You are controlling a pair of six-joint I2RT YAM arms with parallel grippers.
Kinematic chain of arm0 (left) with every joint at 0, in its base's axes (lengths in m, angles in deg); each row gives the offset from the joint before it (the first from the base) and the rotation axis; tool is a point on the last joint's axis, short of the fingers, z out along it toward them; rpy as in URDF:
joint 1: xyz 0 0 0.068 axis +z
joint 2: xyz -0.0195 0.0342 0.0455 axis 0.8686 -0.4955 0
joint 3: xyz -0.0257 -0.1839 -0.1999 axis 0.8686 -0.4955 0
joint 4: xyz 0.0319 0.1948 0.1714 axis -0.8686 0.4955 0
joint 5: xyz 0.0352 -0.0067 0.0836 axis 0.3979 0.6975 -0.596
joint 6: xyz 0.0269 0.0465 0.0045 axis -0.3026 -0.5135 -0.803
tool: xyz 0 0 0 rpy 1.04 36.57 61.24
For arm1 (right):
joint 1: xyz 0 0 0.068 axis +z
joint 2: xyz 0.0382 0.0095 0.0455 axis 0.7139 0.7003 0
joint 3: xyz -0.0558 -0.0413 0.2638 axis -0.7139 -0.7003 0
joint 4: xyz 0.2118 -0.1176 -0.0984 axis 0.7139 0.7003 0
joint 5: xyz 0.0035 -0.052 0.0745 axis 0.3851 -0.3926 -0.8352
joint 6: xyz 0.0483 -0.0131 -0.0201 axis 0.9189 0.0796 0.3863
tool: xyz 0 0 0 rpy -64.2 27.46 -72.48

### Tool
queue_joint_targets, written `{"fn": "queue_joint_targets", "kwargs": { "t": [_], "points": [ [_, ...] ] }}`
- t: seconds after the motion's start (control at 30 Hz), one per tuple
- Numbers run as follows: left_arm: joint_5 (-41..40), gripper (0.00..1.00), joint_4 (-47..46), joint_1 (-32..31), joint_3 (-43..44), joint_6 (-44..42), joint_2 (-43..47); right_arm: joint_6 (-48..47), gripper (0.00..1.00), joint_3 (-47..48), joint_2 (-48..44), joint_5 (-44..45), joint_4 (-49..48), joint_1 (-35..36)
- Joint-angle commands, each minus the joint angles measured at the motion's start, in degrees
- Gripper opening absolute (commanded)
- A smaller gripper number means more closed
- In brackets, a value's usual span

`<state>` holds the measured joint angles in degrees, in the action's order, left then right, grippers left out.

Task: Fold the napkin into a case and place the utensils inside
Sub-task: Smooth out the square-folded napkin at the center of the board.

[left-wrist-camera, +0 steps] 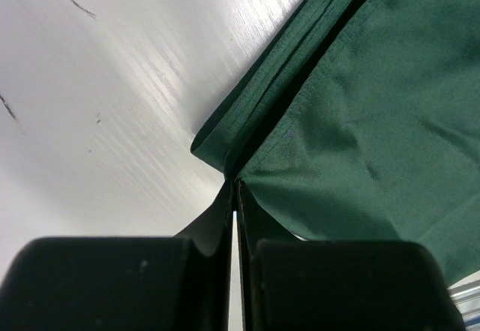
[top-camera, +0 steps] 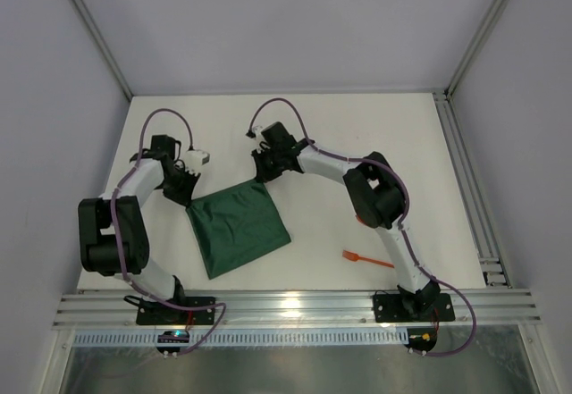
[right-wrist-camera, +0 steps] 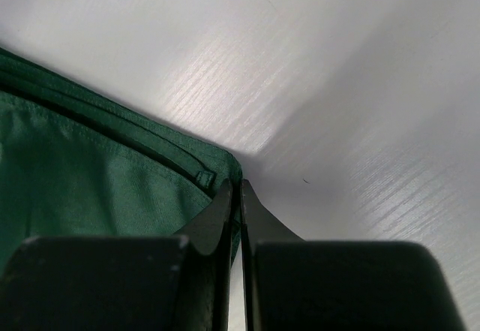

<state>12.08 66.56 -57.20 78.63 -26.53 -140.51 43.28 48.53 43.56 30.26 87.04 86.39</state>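
Observation:
The dark green napkin (top-camera: 237,229) lies folded on the white table, layered hems showing along its far edge. My left gripper (top-camera: 184,194) is shut on its far left corner; in the left wrist view the cloth (left-wrist-camera: 360,106) runs out from the pinched tips (left-wrist-camera: 234,185). My right gripper (top-camera: 262,178) is shut on the far right corner, with green cloth (right-wrist-camera: 90,173) caught between its closed tips (right-wrist-camera: 234,190). One orange utensil (top-camera: 366,258) lies on the table right of the napkin. A second orange piece (top-camera: 360,220) peeks out from under the right arm.
An aluminium rail (top-camera: 295,306) runs along the near table edge with both arm bases on it. A metal frame strip (top-camera: 469,188) borders the right side. Grey walls enclose the table on the left, back and right.

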Motion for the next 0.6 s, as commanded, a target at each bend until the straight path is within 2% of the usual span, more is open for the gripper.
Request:
{"fn": "queue_joint_targets", "kwargs": {
  "t": [0.0, 0.03, 0.17, 0.37, 0.57],
  "points": [
    [-0.34, 0.0, -3.34, 0.33, 2.28, -0.66, -1.26, -2.84, 0.04, -1.28, -2.9, -0.35, 1.86, -0.32],
    [-0.25, 0.0, -3.43, 0.33, 2.71, -0.66, -1.52, -2.84, 0.04, -1.2, -3.07, -0.35, 2.12, -0.41],
    [0.36, 0.0, -3.17, 0.33, 3.42, -0.84, -2.67, -2.14, 0.18, -1.11, -5.43, -0.71, 2.48, -1.81],
    [1.59, 0.0, -3.08, 0.42, 3.94, -1.28, -3.02, -1.61, 0.3, 0.56, -7.29, -2.64, 2.38, -3.4],
    [2.74, 0.0, -1.77, 0.33, 4.65, -1.45, -2.32, -0.39, 0.32, 3.37, -4.04, -2.99, 3.18, -3.4]
  ]
}}
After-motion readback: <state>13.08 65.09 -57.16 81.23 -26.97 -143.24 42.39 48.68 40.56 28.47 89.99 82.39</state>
